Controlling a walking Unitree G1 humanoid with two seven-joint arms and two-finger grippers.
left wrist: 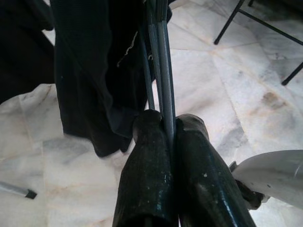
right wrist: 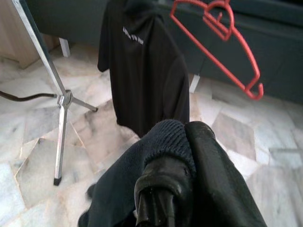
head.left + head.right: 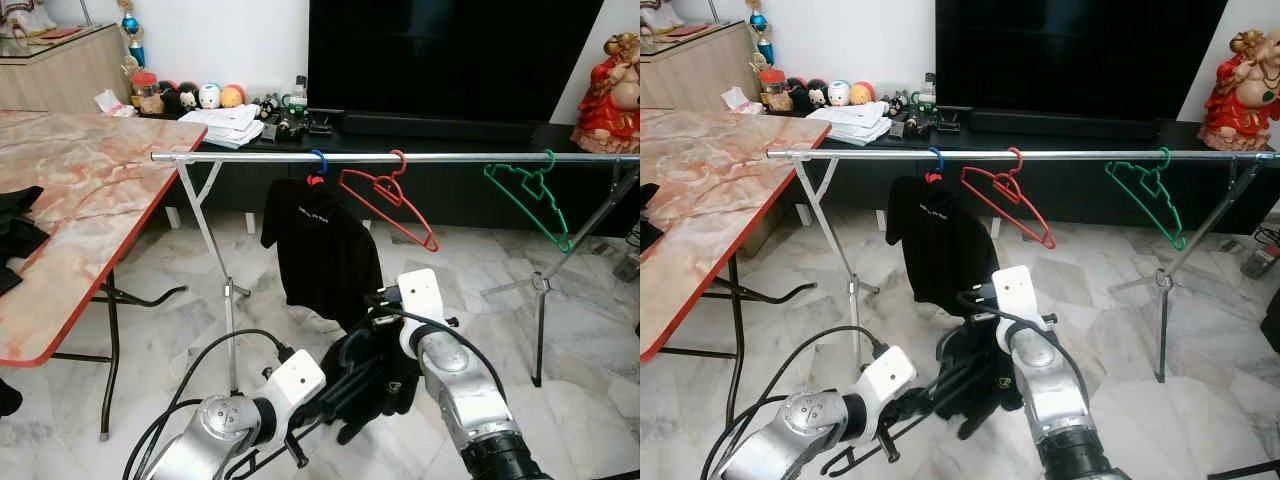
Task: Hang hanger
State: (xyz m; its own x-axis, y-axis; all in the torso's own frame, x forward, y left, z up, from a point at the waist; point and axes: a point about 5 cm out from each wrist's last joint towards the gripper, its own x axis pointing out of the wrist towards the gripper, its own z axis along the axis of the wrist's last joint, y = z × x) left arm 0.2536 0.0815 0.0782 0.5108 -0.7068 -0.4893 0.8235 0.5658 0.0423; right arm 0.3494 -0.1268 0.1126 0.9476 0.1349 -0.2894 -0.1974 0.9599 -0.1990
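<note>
Low in front of me, my left gripper (image 3: 322, 408) is shut on the thin dark wire of a hanger (image 1: 162, 56). A black garment (image 3: 378, 375) hangs around that hanger. My right gripper (image 2: 183, 142) is shut on a fold of this garment's knit edge, just to the right of the left gripper. Beyond them a silver clothes rail (image 3: 430, 158) spans the view. On it hang a black T-shirt (image 3: 320, 250) on a blue hanger (image 3: 319, 160), a bare red hanger (image 3: 385, 205) and a bare green hanger (image 3: 530, 200).
A marble-patterned table with a red edge (image 3: 70, 200) stands at my left, with dark clothes (image 3: 15, 235) on it. The rail's legs (image 3: 215, 260) (image 3: 540, 290) stand on the marble floor. Behind it are a low black console (image 3: 450, 130), a large TV (image 3: 450, 60) and a red figurine (image 3: 610, 90).
</note>
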